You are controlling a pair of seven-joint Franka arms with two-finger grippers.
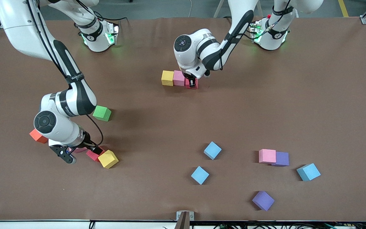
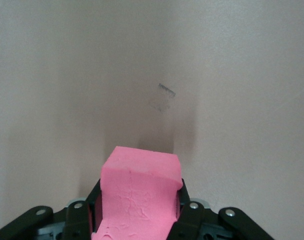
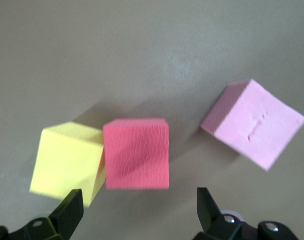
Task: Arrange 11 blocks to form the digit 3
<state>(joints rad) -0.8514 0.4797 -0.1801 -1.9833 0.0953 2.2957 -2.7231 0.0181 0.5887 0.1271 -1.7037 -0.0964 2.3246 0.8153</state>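
Purple block lies nearest; left hand clamps a red block, apparently touching the pink block; right hand gapes.

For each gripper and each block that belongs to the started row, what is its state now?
left gripper: shut on the red block, at the end of the row.
right gripper: open, over a second red block.
yellow block: on the table, touching the pink block.
pink block: in the row's middle.

A yellow cube, pink cube and red cube form a touching row. Green, blue and purple cubes lie scattered nearer the camera.
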